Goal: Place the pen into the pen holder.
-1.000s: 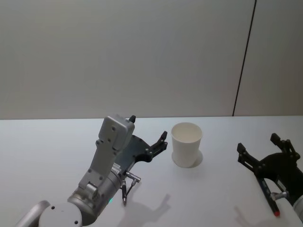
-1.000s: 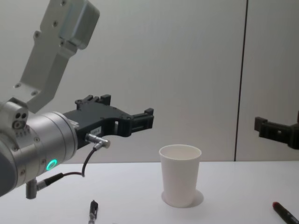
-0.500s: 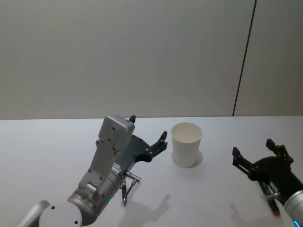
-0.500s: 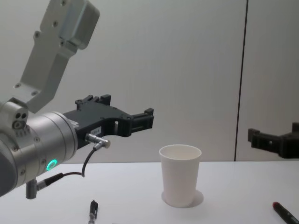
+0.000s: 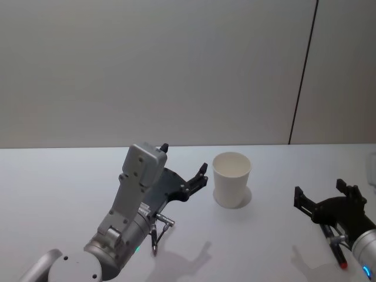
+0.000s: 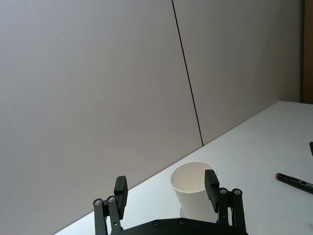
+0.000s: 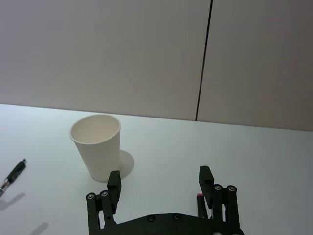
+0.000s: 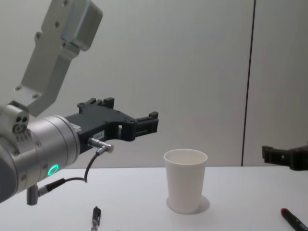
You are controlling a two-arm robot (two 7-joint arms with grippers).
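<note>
A white paper cup, the pen holder (image 5: 231, 179) (image 8: 186, 180) (image 7: 98, 147) (image 6: 193, 196), stands upright on the white table. A black pen with a red end (image 5: 340, 258) (image 8: 293, 219) (image 6: 293, 181) (image 7: 199, 197) lies flat to the cup's right. My right gripper (image 5: 319, 191) (image 7: 160, 180) (image 8: 286, 154) hovers open just above that pen, empty. A second dark pen (image 8: 95, 217) (image 7: 12, 174) (image 5: 154, 241) lies left of the cup. My left gripper (image 5: 185, 160) (image 6: 165, 186) (image 8: 130, 113) hangs open and empty in the air, left of the cup.
The white table (image 5: 59, 188) stretches back to a pale wall with a dark vertical seam (image 5: 302, 70). The left arm's grey forearm (image 5: 138, 188) rises over the table's near left part.
My right gripper has come down toward the table above the red-ended pen, still open. The left arm, cup and both pens have not moved.
</note>
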